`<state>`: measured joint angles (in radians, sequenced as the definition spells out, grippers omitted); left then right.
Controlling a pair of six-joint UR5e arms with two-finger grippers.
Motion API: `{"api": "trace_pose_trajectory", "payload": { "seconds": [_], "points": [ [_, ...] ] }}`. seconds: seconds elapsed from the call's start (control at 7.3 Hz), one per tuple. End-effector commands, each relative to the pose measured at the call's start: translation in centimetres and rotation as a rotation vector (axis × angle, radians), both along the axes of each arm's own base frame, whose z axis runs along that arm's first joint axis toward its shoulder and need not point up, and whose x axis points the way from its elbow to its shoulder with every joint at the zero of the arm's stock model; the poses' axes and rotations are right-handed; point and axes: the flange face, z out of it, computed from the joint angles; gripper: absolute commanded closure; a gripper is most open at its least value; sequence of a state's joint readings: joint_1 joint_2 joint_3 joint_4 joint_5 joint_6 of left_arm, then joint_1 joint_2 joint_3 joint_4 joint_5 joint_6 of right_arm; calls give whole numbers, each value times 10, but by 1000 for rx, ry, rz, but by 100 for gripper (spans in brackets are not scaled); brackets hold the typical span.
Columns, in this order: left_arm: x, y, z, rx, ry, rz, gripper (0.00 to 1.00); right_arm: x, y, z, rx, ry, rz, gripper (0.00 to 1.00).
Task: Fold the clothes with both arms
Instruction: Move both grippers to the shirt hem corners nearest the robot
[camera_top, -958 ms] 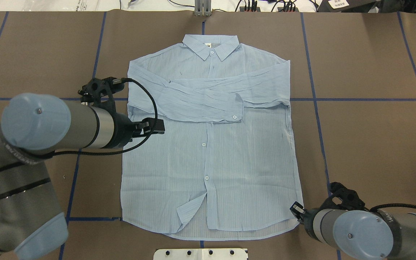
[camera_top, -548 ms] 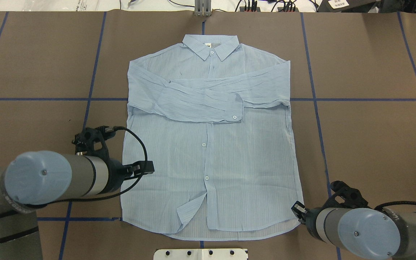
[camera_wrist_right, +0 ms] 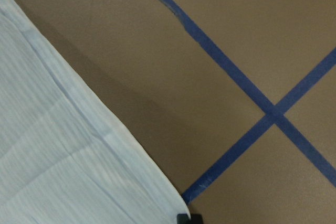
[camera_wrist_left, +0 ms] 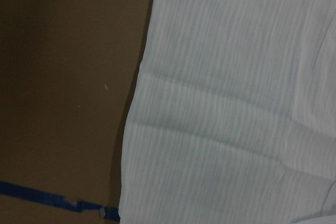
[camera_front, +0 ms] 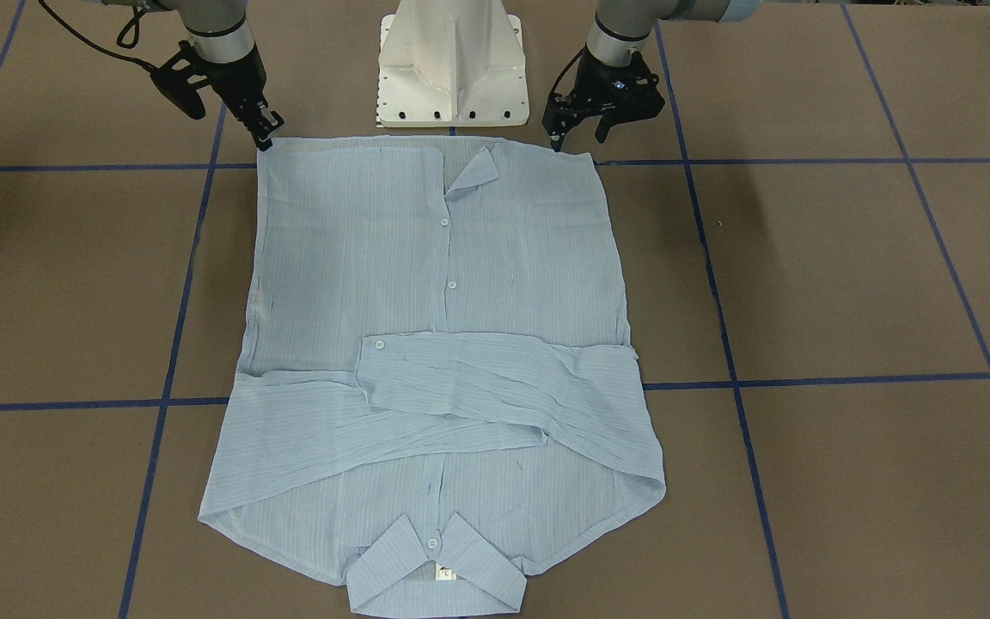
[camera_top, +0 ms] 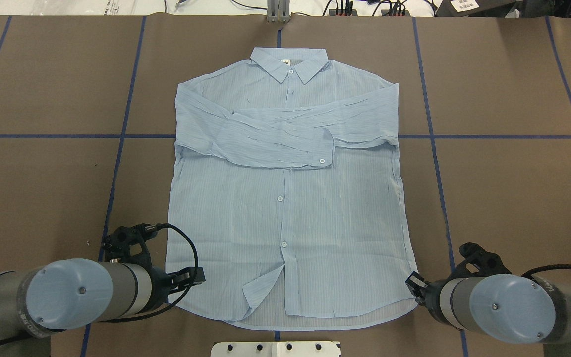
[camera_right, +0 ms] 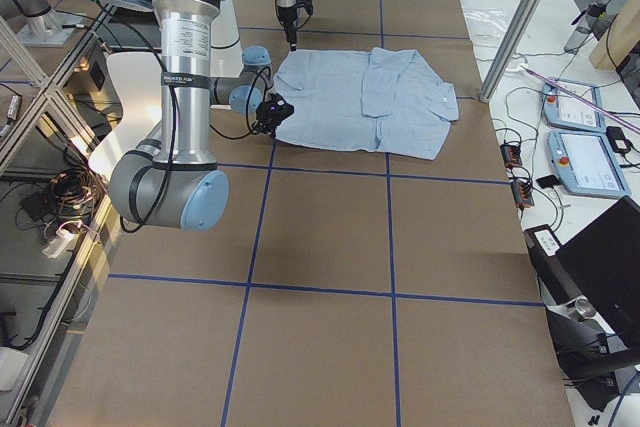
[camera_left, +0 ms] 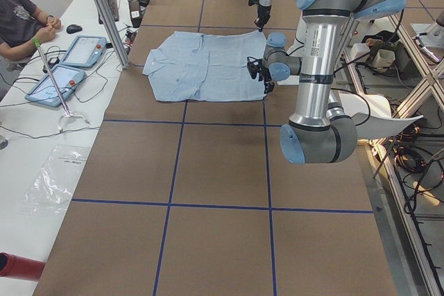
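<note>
**Two robot arms poised at the hem of a shirt laid out for folding**

Nearest the white pedestal base, the black two-finger left gripper hangs low to one side of it. Its fingers are spread apart at a hem corner of the thin pale-blue striped button-up shirt. To the base's other side, the black right gripper sits at the opposite hem corner; its fingers are pinched shut. The shirt lies flat, front up, on the brown paper-covered table with blue tape lines. Its hem is just beyond the base, with one front flap turned back there. Farther from the base, both long sleeves are folded across the chest; farthest lies the pointed collar with its white label.
</note>
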<state>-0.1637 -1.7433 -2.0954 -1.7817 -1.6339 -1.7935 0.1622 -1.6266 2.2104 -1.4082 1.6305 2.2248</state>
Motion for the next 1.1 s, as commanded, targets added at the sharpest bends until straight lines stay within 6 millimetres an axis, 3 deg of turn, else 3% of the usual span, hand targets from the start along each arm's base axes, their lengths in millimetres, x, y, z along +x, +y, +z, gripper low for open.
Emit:
{"api": "trace_pose_trajectory", "payload": {
  "seconds": [0.0,0.68,0.82,0.96],
  "points": [
    [12,5,10,-9,-24,9,19,-1,0,2,-6,3,-5,100],
    [20,3,25,-10,-56,9,38,0,-1,3,-8,6,-3,100],
    [20,1,25,-9,-56,5,48,0,-1,2,-7,4,-3,100],
    [18,-3,25,-9,-56,-3,67,0,-1,2,-7,3,-3,100]
  ]
}}
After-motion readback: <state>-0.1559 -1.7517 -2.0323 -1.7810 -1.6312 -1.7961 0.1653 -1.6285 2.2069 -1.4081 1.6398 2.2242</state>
